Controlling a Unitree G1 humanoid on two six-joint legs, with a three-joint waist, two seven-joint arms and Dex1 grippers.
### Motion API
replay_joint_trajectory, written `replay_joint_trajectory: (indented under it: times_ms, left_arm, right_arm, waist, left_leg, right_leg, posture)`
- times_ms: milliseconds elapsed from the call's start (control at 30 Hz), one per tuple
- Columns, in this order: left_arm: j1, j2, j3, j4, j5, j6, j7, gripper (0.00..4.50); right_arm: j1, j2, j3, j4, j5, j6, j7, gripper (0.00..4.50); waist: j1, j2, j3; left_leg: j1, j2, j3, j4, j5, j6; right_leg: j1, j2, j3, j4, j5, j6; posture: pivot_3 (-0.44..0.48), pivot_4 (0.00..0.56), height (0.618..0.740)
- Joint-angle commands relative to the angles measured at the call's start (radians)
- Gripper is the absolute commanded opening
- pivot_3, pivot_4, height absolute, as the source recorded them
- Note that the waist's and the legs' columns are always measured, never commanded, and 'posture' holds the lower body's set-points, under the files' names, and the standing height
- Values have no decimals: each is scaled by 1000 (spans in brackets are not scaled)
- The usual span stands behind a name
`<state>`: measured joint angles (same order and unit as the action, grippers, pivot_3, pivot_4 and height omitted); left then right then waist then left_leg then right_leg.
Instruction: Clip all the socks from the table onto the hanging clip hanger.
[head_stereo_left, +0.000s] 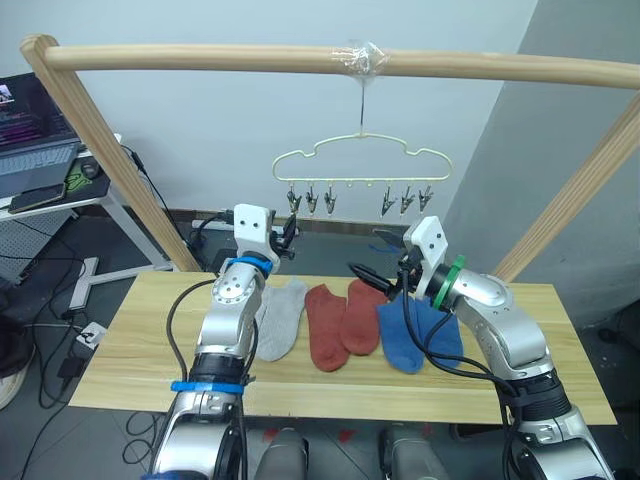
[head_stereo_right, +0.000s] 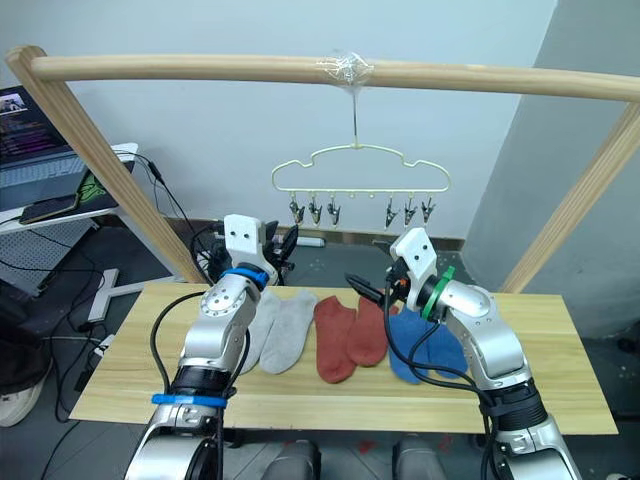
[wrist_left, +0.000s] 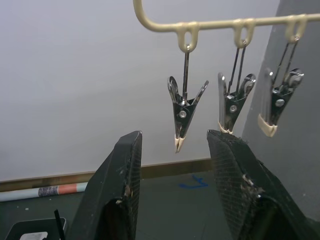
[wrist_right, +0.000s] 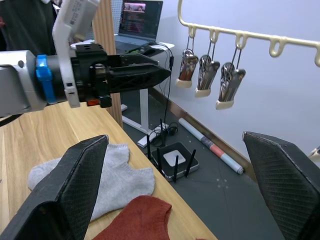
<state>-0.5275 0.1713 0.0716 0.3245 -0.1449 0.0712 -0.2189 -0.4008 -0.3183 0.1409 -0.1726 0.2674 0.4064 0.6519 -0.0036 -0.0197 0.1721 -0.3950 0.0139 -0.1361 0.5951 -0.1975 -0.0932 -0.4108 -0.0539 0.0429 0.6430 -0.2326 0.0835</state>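
Nothing is clipped yet. All the socks lie on the table (head_stereo_left: 150, 340) in a row: grey socks (head_stereo_right: 285, 330) on the left, red socks (head_stereo_right: 345, 335) in the middle, blue socks (head_stereo_right: 425, 350) on the right, partly behind the right arm. Each colour looks like a pair, though the overlaps and the arms make the full count of six hard to confirm.

The hanger (head_stereo_left: 362, 160) hangs by its hook from the wooden pole (head_stereo_left: 300, 58), above and behind the table, and its clips (head_stereo_left: 310, 200) hang bare in two groups of three.

The left gripper (wrist_left: 175, 150) is raised, its fingers partly open and empty, with the end clip (wrist_left: 183, 112) framed between them in the wrist view. The right gripper (head_stereo_left: 375, 265) stands wide open and empty, above the inner edge of the blue socks. So the whole task is left, as I judge it: every sock has to be picked up and clipped.

The table is pale wood planks, bare apart from the socks. Behind it are a white wall and a grey one, a dark floor with cables and a power strip, and a side desk with a laptop (head_stereo_left: 35, 130) on the left.
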Motion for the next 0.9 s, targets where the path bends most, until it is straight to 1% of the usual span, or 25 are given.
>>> replay_joint_trajectory:
  times_ms: [33,167,300,400,900]
  left_arm:
    - [-55,1,11,53,6,-70,-9,2095]
    - [-93,0,16,106,7,-98,-19,2095]
    - [-169,21,15,218,19,-170,-52,2095]
    - [-202,28,20,262,12,-196,-76,2095]
    - [-257,19,48,336,-15,-231,-116,2095]
  right_arm:
    - [-19,-1,-13,-68,22,19,-6,4500]
    - [-21,0,-15,-84,24,38,-11,4500]
    - [-30,5,-26,-102,40,71,-27,4500]
    - [-39,9,-34,-113,57,100,-44,4500]
    - [-66,7,-49,-125,83,149,-69,4500]
  waist:
    - [-2,-1,4]
    - [-5,-2,10]
    - [-5,-2,13]
    - [-6,-2,14]
    - [-25,-2,15]
  left_leg:
    - [0,0,0,0,0,0]
    - [-1,0,0,0,0,0]
    - [-1,0,0,0,0,0]
    - [-2,0,0,0,0,0]
    - [-2,0,0,0,0,0]
  right_leg:
    - [0,0,0,0,0,0]
    - [0,0,0,0,0,1]
    - [-1,0,0,0,1,1]
    - [-1,0,0,0,1,1]
    - [-1,0,0,0,1,2]
  posture:
    - [39,178,740]
    - [39,178,740]
    - [39,178,740]
    - [28,179,740]
    - [28,179,740]
